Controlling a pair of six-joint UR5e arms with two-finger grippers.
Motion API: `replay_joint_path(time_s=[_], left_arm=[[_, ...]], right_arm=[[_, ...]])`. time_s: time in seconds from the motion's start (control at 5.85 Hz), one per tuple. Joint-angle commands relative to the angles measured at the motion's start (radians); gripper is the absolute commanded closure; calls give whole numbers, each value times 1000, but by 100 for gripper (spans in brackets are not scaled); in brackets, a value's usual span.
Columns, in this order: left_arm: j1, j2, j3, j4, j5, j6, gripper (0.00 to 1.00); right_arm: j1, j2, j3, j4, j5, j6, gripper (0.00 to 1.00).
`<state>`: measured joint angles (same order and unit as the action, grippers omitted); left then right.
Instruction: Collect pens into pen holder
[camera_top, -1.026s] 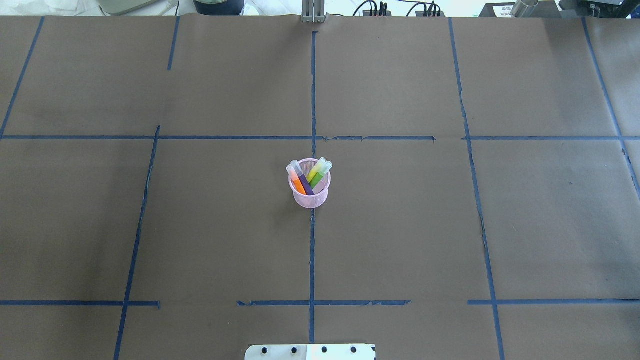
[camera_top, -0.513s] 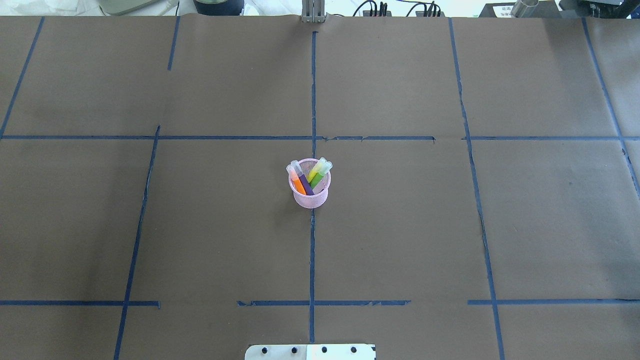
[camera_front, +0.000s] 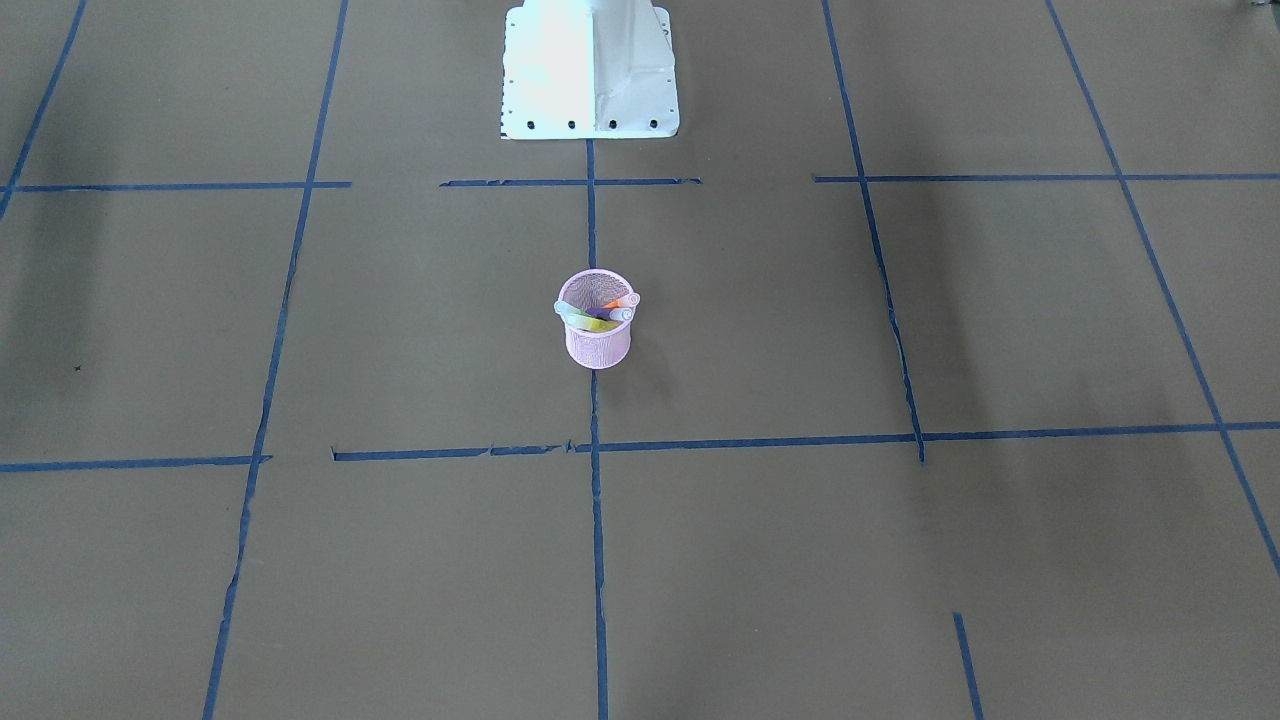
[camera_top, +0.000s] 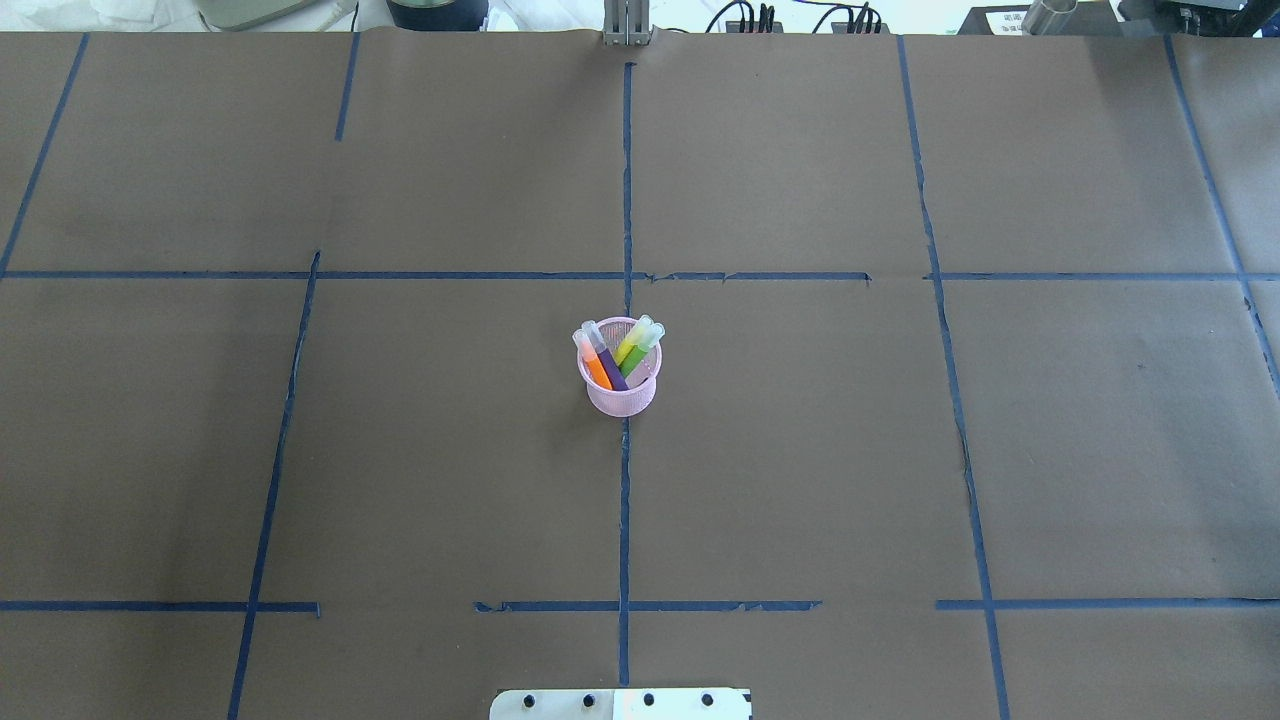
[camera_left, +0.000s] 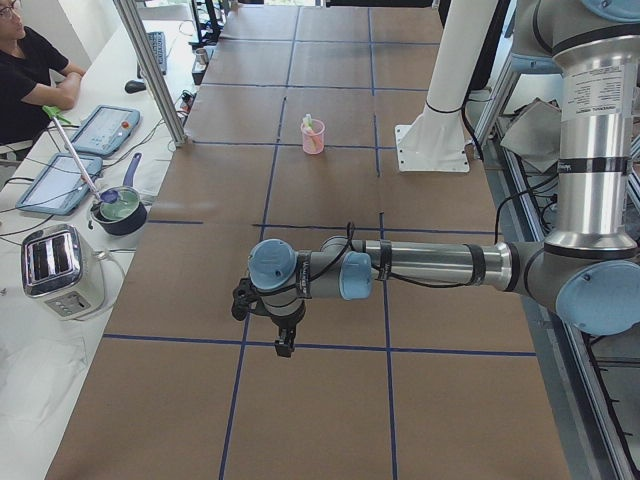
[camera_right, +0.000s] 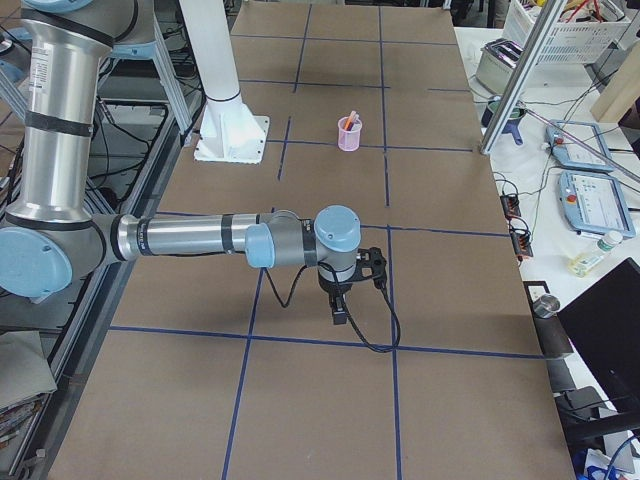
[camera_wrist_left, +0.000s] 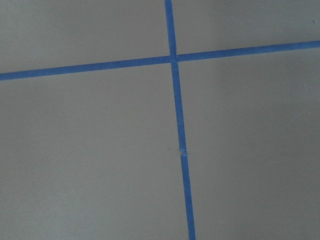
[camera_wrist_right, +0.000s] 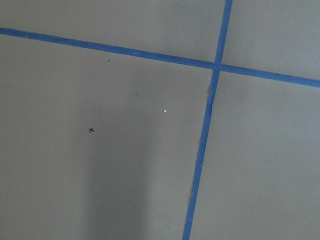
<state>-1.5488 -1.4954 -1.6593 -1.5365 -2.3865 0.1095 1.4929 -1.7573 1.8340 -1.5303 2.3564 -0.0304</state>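
Note:
The pink mesh pen holder (camera_top: 622, 398) stands upright at the table's middle, on the centre tape line. The orange pen (camera_top: 597, 370), the purple pen (camera_top: 610, 368) and the green pen (camera_top: 634, 358) lean inside it, caps up, with a yellow-green one beside the green. The holder also shows in the front view (camera_front: 597, 347). My left gripper (camera_left: 285, 345) shows only in the exterior left view, far from the holder, well above the table. My right gripper (camera_right: 340, 318) shows only in the exterior right view, likewise far off. I cannot tell whether either is open. Both wrist views show only brown paper and tape.
The robot's white base plate (camera_top: 620, 704) sits at the near table edge. Blue tape lines grid the brown paper. Beside the table on the left side stand a toaster (camera_left: 60, 265), a pot (camera_left: 120, 210) and tablets, with a seated person (camera_left: 30, 75).

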Motion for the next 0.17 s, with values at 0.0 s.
replay_joint_path(time_s=[0.0], left_arm=[[1, -3, -5, 2, -5, -1, 0]], right_arm=[[1, -4, 2, 2, 0, 0, 0]])
